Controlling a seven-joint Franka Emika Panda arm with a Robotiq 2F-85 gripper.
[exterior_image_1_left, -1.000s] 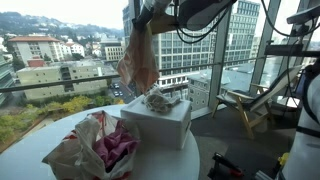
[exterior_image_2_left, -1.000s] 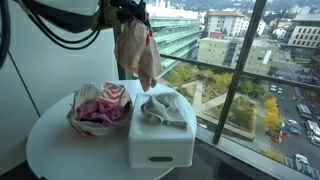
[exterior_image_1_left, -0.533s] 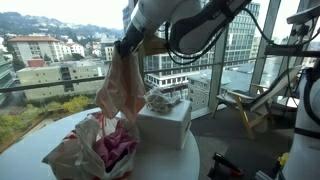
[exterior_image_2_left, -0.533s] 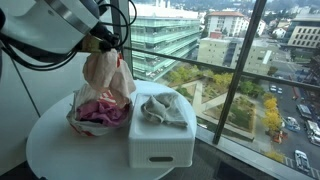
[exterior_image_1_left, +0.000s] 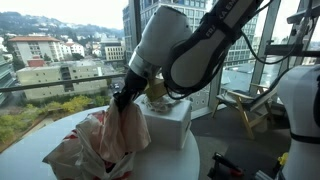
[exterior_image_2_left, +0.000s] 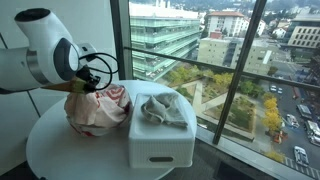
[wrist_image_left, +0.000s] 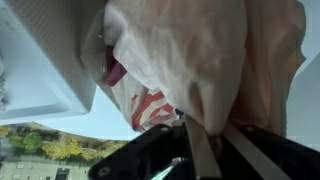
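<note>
My gripper (exterior_image_1_left: 122, 99) (exterior_image_2_left: 82, 86) is shut on a pale pink cloth (exterior_image_1_left: 126, 135) (exterior_image_2_left: 96, 115), pinched at its top between the two fingers (wrist_image_left: 197, 150). The cloth hangs down onto a bag of pink and red clothes (exterior_image_1_left: 68, 152) (exterior_image_2_left: 110, 95) on the round white table (exterior_image_2_left: 55, 160). In the wrist view the cloth (wrist_image_left: 195, 50) fills most of the picture above the gripper (wrist_image_left: 203, 135), with red-and-white striped plastic (wrist_image_left: 150, 105) beneath it. Beside the bag stands a white box (exterior_image_1_left: 172, 125) (exterior_image_2_left: 160, 142) (wrist_image_left: 40, 60) with a crumpled grey cloth (exterior_image_1_left: 156, 103) (exterior_image_2_left: 160, 108) on top.
Floor-to-ceiling windows (exterior_image_2_left: 230, 70) stand close behind the table, and the table edge (exterior_image_1_left: 195, 160) lies just past the box. A wooden chair (exterior_image_1_left: 245, 105) stands farther back on the floor. The arm's thick body (exterior_image_1_left: 190, 50) hangs beside the bag.
The arm swung away from above the white box to over the bag and came down. The pink cloth went with it and now rests on the clothes pile.
</note>
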